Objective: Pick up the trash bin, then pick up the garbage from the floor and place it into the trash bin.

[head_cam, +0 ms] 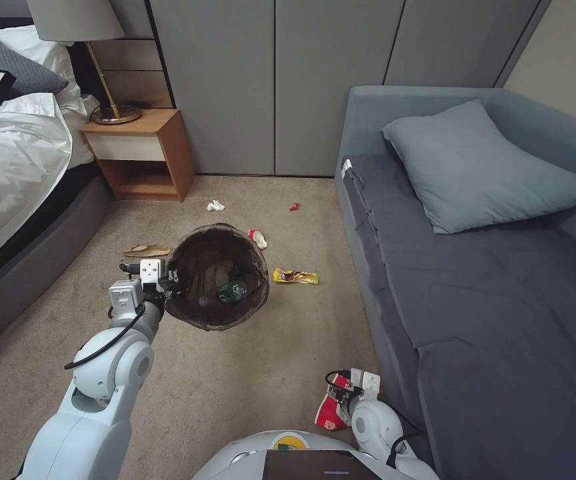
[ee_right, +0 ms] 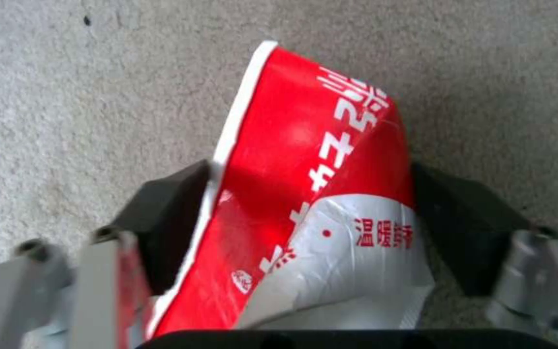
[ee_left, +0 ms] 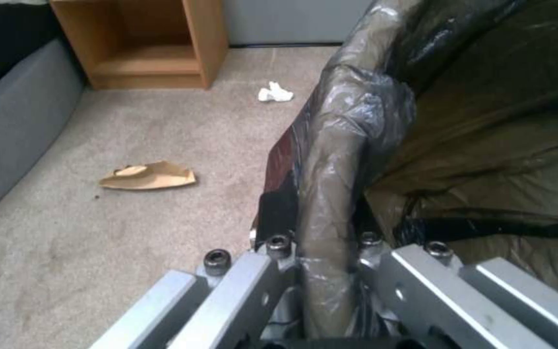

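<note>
Beige carpet, grey sofa, wooden nightstand, bed

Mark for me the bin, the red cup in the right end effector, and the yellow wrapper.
bin (head_cam: 180, 313), head view, on the near rim.
red cup (ee_right: 305, 160), right wrist view, on its red side wall.
yellow wrapper (head_cam: 295, 276), head view, on its middle, lying on the carpet.

Round dark plastic trash bin lined with dark brown bag, held at its rim above the carpet, small clear green-labelled bottle inside, crumpled red-and-white paper cup gripped nearby, yellow wrapper, brown wrapper, white tissue lying scattered on the floor
</note>
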Available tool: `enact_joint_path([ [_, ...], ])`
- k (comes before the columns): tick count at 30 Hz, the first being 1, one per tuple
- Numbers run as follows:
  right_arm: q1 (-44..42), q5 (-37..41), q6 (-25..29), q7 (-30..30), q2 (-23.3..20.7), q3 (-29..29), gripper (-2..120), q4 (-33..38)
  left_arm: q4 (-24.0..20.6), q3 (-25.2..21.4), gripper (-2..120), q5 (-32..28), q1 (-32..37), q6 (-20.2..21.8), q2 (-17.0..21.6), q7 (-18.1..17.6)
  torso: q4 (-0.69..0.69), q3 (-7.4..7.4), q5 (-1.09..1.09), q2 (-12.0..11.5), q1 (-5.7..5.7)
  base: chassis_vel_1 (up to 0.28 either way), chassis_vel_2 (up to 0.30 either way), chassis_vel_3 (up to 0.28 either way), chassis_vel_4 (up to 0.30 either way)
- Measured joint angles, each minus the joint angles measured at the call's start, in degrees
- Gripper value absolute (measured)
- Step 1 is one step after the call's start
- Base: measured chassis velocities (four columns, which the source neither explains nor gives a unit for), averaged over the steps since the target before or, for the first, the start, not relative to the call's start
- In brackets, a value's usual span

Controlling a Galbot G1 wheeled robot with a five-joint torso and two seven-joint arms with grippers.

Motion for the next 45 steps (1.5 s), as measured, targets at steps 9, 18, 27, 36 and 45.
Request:
enact_joint_path([
  [9, -0.22, 0.11, -0.16, -0.02, -0.06, -0.03, 40, 0.11, 0.31, 0.07, 0, -0.09, -0.12, 0.0, 0.31, 0.01, 0.01, 0.0, 0.0, 0.0, 0.0, 0.0, 0.0, 0.0, 0.0],
  [18, -0.22, 0.33, -0.55, 0.47, -0.21, -0.06, 28, 0.58, 0.52, 0.09, 0, -0.1, -0.18, -0.03, 0.21, 0.04, 0.01, 0.0, 0.02, 0.0, 0.0, 0.0, 0.0, 0.0, 0.0],
  [27, -0.66, 0.82, -0.65, 1.11, -0.6, 0.01, 16, 2.7, 0.64, 0.04, 0, -0.09, -0.14, -0.05, 0.1, 0.08, -0.01, 0.01, 0.0, 0.0, 0.0, 0.0, 0.0, 0.0, 0.0],
  [36, -1.65, 2.91, -1.3, 2.22, -1.62, 0.43, 2, 7.68, 0.29, -0.46, 0, -0.12, -0.07, 0.08, 0.18, 0.07, -0.01, 0.01, 0.0, 0.0, 0.0, 0.0, 0.0, 0.0, 0.0],
  [45, -2.59, 6.45, -2.34, 3.83, -2.81, 1.92, 2, 13.67, 0.13, -0.43, 0, -0.11, 0.05, 0.34, 0.07, 0.05, 0.0, 0.0, 0.0, 0.0, 0.0, 0.0, 0.0, 0.0, 0.0],
])
